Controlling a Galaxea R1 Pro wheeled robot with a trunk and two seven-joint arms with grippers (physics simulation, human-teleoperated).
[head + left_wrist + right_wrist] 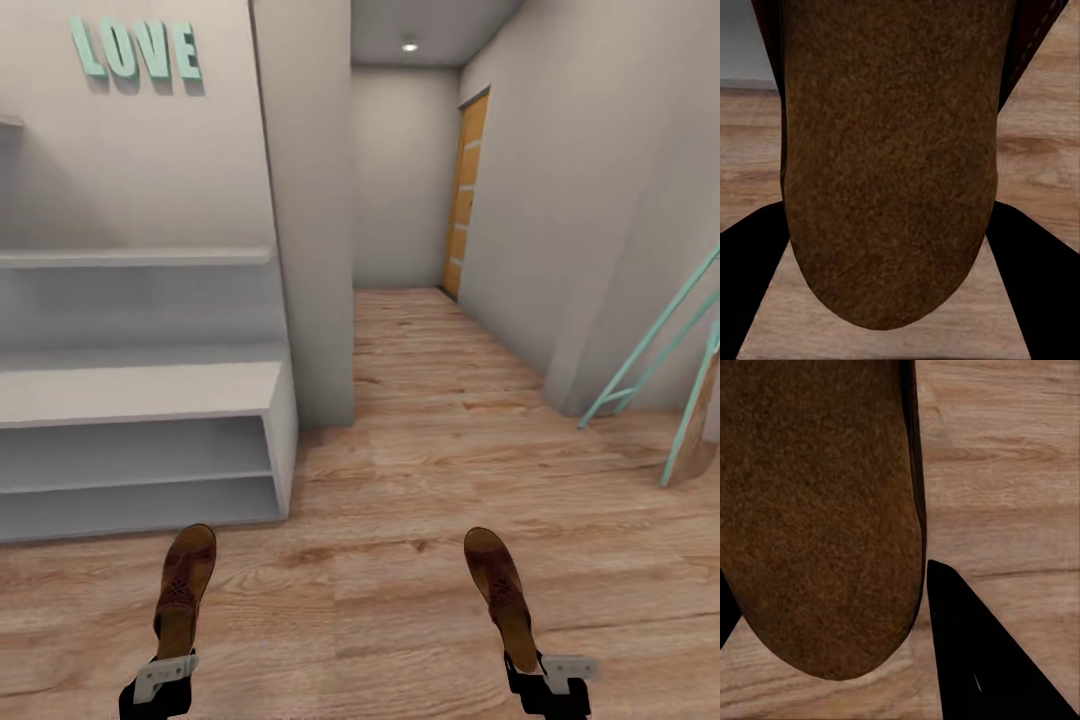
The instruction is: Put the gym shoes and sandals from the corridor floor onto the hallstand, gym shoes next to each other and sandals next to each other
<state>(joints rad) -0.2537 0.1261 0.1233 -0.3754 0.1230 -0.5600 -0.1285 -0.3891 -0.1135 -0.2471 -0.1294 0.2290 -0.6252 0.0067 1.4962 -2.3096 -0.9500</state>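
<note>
Brown leather fills both hands: the left gripper is clamped on the heel end of one sandal, and the right gripper is clamped on the heel of the other sandal. Both toes point forward above the corridor floor, likely so each shoe can be slid in toe-first. In the wrist views each dark sole sits between the black fingers, planks beneath. The hallstand stands ahead to the left, its flat top and two open shelves bare, its right end close to the wall corner. Open floor runs along its front edge, so the approach looks unobstructed; a mint-green ladder leans well apart at right.
</note>
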